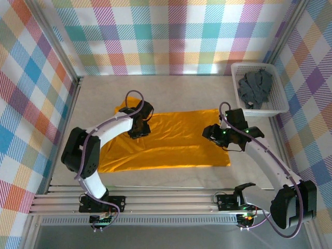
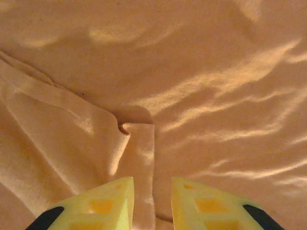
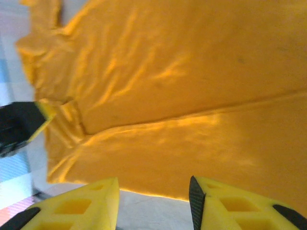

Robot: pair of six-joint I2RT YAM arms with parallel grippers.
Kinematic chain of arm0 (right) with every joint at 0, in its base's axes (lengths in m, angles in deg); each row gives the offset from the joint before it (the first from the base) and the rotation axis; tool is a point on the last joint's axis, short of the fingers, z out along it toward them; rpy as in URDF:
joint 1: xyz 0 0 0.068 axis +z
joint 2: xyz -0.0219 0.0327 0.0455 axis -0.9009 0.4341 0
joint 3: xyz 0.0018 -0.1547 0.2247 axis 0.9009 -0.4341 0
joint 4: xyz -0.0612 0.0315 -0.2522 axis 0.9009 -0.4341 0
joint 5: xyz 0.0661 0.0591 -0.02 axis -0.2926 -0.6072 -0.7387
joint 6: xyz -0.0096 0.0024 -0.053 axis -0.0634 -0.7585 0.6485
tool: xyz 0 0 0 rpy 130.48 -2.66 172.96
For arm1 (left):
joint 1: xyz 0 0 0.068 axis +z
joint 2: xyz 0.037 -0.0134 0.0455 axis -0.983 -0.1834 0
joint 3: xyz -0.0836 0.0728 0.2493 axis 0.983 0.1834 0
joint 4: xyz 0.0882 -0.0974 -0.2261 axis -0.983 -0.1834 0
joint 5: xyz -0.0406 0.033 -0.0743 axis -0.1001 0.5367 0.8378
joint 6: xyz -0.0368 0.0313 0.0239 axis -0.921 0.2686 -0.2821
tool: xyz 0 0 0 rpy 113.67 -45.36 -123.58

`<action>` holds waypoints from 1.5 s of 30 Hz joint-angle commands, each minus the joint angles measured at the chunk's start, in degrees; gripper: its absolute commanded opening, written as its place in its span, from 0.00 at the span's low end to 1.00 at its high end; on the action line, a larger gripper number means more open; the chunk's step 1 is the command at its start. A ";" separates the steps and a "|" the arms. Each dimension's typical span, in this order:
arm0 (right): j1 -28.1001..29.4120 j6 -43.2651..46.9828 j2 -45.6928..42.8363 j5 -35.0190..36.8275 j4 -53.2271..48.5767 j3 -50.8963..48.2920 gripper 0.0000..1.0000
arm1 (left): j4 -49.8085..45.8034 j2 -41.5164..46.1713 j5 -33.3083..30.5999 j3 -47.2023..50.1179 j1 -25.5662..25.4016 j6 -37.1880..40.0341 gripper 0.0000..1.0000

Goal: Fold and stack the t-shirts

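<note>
The orange-yellow t-shirt (image 1: 176, 148) lies spread on the pale surface (image 1: 181, 88) in a long band running left to right, in front of both arms. Its near edge is fairly straight and its left end is more rumpled. The left claw (image 1: 139, 127) hangs over the left part of the shirt, toward its far edge. From the left wrist, its yellow fingers (image 2: 115, 203) stand somewhat apart with nothing clamped between them, so it is open. Just beyond the fingertips a folded flap of the cloth ends in a small notch, and a narrow strip of that fold runs back toward the gap. The right claw (image 1: 211, 132) hovers over the right part of the shirt, well apart from the left one. From the right wrist, its fingers (image 3: 91, 201) are spread wide and hold nothing, with wrinkled orange cloth and its near hem below them. The dark grey t-shirt (image 1: 254, 88) sits crumpled in the white basket (image 1: 280, 106) at the far right corner of the surface, apart from the orange shirt. Plaid walls (image 1: 171, 31) enclose the surface on three sides.
</note>
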 commanded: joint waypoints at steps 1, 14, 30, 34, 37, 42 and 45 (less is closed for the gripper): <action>0.34 -0.14 -2.19 -7.39 8.08 -1.21 0.45 | -1.83 -2.00 -5.10 -2.45 -1.23 4.10 0.29; 0.33 -1.25 -1.06 -7.94 8.19 -0.43 0.46 | 0.79 -8.47 -5.02 -3.31 -1.68 6.41 0.30; 0.27 -2.30 -0.26 -7.72 9.19 -1.30 0.44 | -2.70 -9.11 -11.83 -5.12 -5.61 6.99 0.24; 0.33 -2.27 -0.57 -7.76 8.99 -1.40 0.44 | -4.62 -10.78 -14.83 -6.25 -5.57 6.34 0.24; 0.34 -2.13 -0.93 -7.73 8.67 -1.50 0.44 | -4.74 -11.73 -15.06 -6.59 -5.51 6.28 0.24; 0.33 -2.12 -0.82 -7.77 8.65 -1.62 0.44 | -4.43 -13.33 -14.66 -7.19 -5.46 6.49 0.24; 0.32 -2.13 -0.71 -7.78 8.65 -1.41 0.44 | -4.56 -14.00 -14.56 -7.55 -5.46 6.63 0.24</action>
